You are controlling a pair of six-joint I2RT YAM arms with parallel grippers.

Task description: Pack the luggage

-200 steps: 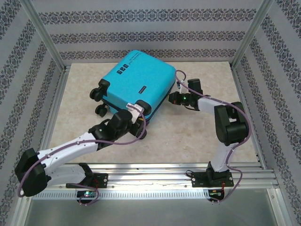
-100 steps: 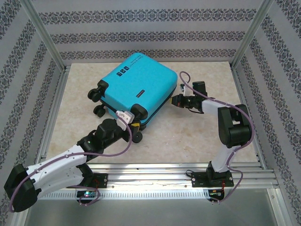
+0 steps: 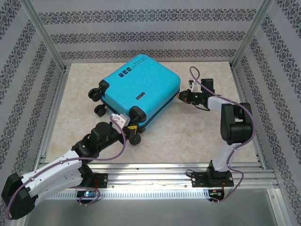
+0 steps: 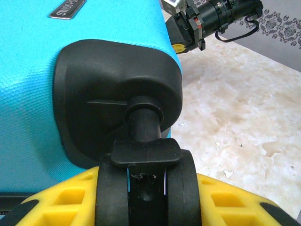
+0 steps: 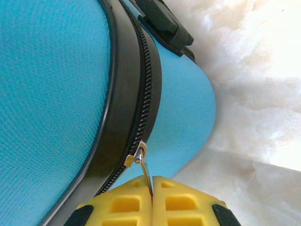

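The turquoise luggage (image 3: 141, 87) lies flat, shells together, toward the back and middle of the marbled table (image 3: 197, 136), with its wheels pointing left and toward the arms. The left gripper (image 3: 126, 123) is clamped on a wheel (image 4: 181, 188) at the case's near corner, its yellow pads (image 4: 61, 202) pressed against either side of the black tyre. At the case's right corner the right gripper (image 3: 183, 96) is pinched fully together on the metal zipper pull (image 5: 143, 167), which hangs from the black zipper band (image 5: 136, 84) between the two shells. Compared with a second ago, the left arm has drawn back toward its base. Its elbow has sunk to the lower left of the overhead view, and the held wheel has come nearer the table's front edge with it. The case has slid a little to the right and toward the arms. The right gripper, still at the rounded right corner, has shifted a little to the right. Both grips are unchanged.
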